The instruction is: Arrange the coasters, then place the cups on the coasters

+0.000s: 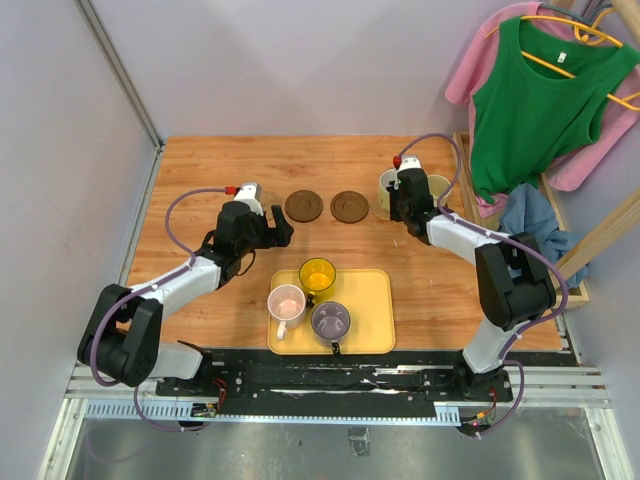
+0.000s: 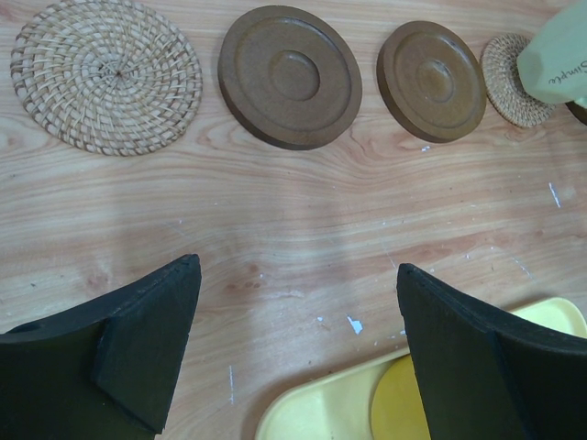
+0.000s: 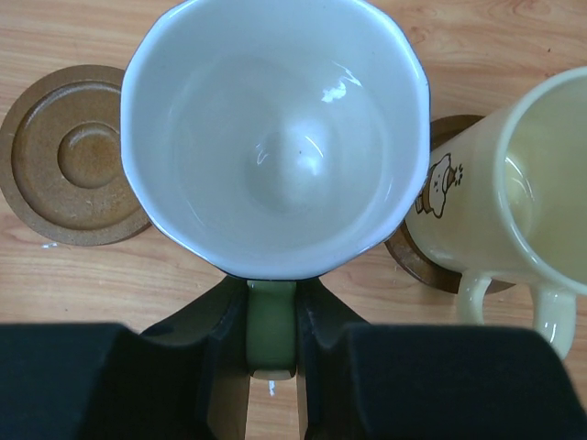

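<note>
Green-white cup at the coaster row

My right gripper (image 3: 272,362) pinches the handle of the pale green-white cup (image 3: 275,137), seemingly over a woven coaster (image 2: 510,81), beside the cream cup (image 3: 541,183) on its brown coaster (image 3: 413,257). My left gripper (image 2: 298,348) hangs spread wide; the pink cup (image 1: 287,302), yellow cup (image 1: 317,273) and grey-purple cup (image 1: 330,320) sit in the yellow tray (image 1: 375,300).

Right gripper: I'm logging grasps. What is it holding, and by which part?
The pale green-white cup, pinched by its handle in the right gripper.

The word "Simple" is printed in dark letters on the pale green cup (image 2: 553,53), right of the small woven coaster (image 2: 506,81). Nothing else is readable.
</note>
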`<state>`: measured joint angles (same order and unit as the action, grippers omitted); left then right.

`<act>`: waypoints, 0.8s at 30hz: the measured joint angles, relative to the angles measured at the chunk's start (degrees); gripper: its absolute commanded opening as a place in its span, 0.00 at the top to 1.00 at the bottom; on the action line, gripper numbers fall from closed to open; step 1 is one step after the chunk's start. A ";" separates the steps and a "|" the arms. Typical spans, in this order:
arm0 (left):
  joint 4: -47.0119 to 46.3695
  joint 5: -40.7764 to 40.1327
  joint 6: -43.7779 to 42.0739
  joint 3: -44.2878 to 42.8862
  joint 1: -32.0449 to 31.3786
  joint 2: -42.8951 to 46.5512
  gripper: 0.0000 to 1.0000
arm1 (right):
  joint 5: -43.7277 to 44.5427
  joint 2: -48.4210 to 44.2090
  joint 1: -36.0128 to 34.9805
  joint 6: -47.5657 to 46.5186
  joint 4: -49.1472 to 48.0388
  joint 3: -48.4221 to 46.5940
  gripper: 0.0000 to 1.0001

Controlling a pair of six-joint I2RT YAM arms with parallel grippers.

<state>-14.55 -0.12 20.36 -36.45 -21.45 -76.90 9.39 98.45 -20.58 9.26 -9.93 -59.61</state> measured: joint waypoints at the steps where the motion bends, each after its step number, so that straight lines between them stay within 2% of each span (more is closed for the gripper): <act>1: 0.00 0.00 0.00 0.00 0.00 -0.02 0.08 | 0.00 0.00 0.00 0.15 0.35 -0.02 0.99; 24: 0.00 0.22 0.00 0.00 0.00 -0.44 0.08 | -1.97 0.79 0.00 1.33 2.73 -2.36 0.99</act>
<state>-14.55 0.10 20.36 -36.45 -21.45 -77.34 7.42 99.24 -20.58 10.59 -7.20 -61.98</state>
